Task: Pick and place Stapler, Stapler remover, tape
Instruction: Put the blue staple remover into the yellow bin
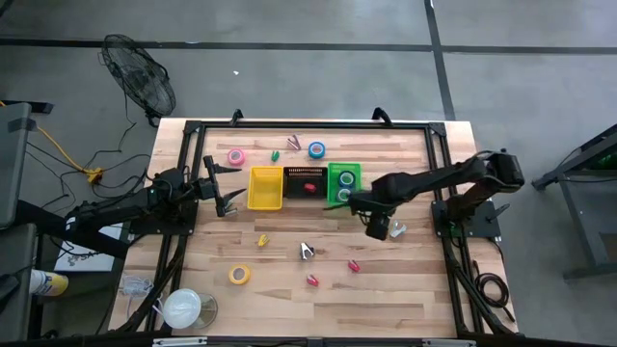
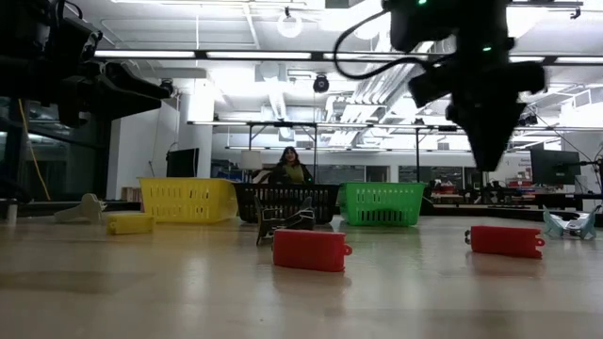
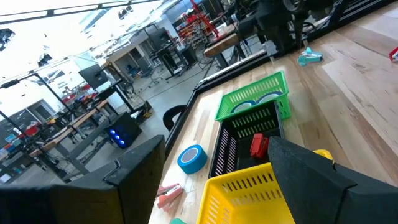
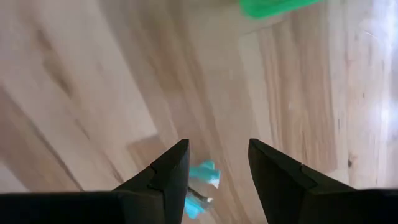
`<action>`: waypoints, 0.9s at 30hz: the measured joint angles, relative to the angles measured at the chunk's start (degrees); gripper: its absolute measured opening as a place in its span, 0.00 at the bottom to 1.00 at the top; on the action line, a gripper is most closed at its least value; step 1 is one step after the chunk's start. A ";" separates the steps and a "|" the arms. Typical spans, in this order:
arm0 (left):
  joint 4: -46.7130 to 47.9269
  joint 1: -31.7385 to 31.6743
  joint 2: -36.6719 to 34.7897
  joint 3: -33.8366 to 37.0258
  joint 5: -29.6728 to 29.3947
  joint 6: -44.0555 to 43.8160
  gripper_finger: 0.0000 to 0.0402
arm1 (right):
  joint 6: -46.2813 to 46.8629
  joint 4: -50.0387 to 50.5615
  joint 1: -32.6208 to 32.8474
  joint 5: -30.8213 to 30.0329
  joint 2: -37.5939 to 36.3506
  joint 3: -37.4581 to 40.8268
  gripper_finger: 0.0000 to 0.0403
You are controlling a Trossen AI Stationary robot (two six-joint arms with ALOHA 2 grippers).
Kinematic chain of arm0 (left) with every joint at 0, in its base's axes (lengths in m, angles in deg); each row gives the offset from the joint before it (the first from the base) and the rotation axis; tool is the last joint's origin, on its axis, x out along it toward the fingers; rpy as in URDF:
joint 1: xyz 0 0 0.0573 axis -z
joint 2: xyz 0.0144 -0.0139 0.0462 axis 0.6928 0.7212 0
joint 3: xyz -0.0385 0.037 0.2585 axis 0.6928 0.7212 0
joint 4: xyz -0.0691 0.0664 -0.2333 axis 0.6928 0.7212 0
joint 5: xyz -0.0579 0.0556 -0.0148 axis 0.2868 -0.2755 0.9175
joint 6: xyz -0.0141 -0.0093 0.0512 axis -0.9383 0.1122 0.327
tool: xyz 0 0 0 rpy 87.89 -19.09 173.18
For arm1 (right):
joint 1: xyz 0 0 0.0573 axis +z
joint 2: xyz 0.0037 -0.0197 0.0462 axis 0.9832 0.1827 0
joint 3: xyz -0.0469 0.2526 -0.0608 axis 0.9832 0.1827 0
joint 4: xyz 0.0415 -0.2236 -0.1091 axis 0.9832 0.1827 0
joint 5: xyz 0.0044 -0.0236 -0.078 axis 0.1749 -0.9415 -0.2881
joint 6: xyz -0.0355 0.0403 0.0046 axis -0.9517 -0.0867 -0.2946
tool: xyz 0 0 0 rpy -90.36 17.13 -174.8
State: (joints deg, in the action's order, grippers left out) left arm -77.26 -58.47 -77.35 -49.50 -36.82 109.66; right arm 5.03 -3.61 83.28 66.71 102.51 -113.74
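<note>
We saw three bins mid-surface, the green bin already holding tape. Our right tool hung released over a teal staple remover, apparently lining up to grab it. The left tool waited, released, beside the yellow bin.

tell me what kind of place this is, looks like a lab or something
Probably a robotics lab or workshop: a wooden table on bare concrete, long rows of benches and equipment under ceiling lights behind it, and a person seated beyond the baskets.
</note>
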 joint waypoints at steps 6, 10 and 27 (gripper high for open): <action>0.00 -0.01 0.00 -0.01 -0.02 0.01 0.70 | -12.98 -0.04 2.23 3.20 -3.66 4.05 0.39; 0.00 0.01 -0.01 0.01 0.00 0.01 0.70 | -23.40 -0.08 4.36 5.17 -5.63 6.53 0.39; 0.00 0.01 -0.01 -0.01 0.00 0.01 0.70 | -35.22 -2.13 11.82 1.40 -6.07 9.44 0.43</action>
State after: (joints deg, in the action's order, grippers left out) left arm -77.26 -58.46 -77.36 -49.51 -36.82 109.67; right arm -30.19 -5.74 95.10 68.11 96.44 -104.30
